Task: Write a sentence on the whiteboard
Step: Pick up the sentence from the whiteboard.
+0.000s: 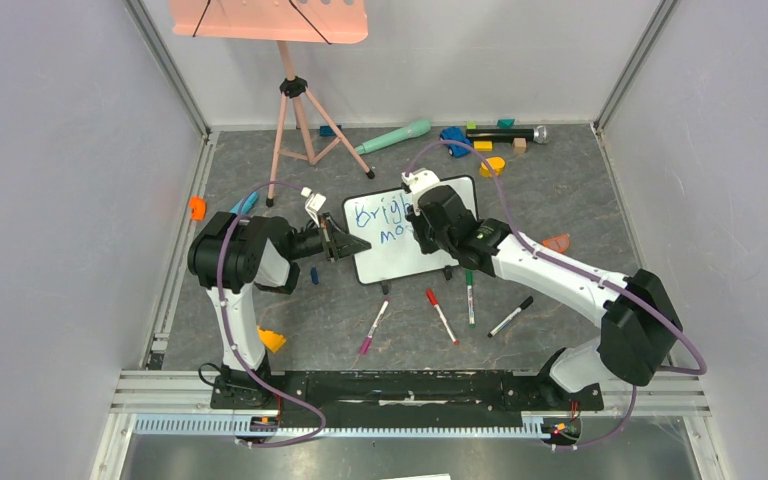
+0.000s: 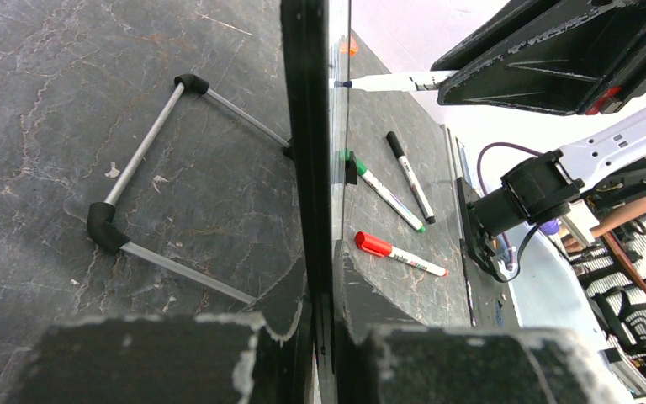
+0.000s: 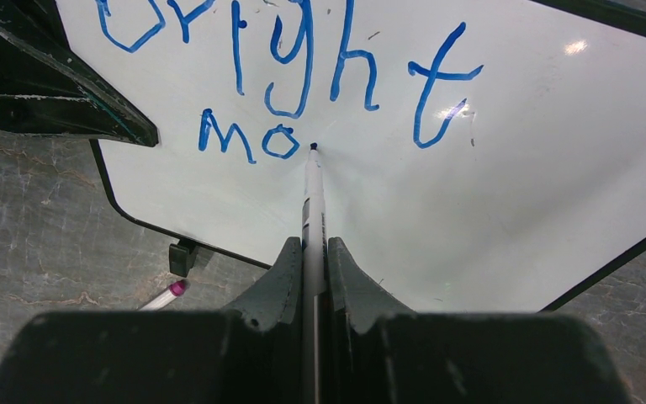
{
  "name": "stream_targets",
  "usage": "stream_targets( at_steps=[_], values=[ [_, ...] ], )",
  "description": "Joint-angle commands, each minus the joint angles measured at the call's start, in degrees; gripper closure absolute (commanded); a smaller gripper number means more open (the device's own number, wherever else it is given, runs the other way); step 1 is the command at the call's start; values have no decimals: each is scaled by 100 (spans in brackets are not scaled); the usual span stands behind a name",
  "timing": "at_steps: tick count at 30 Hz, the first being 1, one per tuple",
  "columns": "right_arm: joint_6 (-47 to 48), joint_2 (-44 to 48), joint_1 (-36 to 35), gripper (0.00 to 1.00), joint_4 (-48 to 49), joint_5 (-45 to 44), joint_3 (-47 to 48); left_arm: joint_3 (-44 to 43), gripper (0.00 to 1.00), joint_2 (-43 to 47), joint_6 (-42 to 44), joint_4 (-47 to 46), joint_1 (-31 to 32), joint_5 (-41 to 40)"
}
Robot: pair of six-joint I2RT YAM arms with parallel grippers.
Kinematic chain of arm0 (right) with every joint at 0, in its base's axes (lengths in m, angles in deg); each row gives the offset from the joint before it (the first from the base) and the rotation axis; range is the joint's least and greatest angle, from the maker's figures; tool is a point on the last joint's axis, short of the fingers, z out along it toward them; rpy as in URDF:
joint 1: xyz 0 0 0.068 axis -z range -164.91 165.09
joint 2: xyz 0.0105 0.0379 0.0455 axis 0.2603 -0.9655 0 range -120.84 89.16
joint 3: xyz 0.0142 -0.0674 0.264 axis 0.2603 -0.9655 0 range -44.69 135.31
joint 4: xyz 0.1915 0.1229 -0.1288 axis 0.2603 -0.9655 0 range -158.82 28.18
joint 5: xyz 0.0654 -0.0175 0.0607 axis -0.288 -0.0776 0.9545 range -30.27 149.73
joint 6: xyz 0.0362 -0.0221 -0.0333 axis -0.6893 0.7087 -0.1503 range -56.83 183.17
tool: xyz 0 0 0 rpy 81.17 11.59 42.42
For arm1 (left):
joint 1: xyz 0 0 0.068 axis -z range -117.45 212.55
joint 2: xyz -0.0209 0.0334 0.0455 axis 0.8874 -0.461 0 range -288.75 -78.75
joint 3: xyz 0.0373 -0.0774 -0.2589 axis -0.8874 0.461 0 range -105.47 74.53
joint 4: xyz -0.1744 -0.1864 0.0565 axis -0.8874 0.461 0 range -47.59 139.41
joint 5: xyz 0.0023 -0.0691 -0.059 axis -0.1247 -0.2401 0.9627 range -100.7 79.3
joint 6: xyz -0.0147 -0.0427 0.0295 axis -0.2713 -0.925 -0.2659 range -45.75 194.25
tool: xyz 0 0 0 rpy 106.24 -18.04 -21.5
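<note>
Left fingers [image 2: 177, 362] clamp the whiteboard's [image 3: 513, 194] edge and right fingers [image 3: 290, 278] grasp the marker [image 3: 313, 202], tip touching just after the sentence's [image 3: 290, 76] "mo": light, steady pressure should form the next letter cleanly.

On the dark marbled counter [image 1: 580, 200], near the middle, lie a purple marker [image 1: 374, 327], red marker [image 1: 441, 316], green marker [image 1: 469, 298] and black marker [image 1: 511, 316]; the whiteboard [image 1: 400, 262] stands just beyond.

Bright even light, whiteboard [image 3: 513, 210] glare (small spots) — near fingers [image 3: 273, 286] blurred
</note>
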Motion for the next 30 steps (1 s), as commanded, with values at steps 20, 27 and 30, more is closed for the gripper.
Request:
stream_targets(
  at_steps=[20,27,30],
  values=[
    [-109,23,101,100,256,-29,2,70,98,-418,838,-131,21,-515],
    [-104,31,196,100,208,-74,59,71,98,-420,847,-138,21,-510],
    [-113,50,234,100,183,-100,16,74,98,-421,852,-131,21,-514]
  ],
)
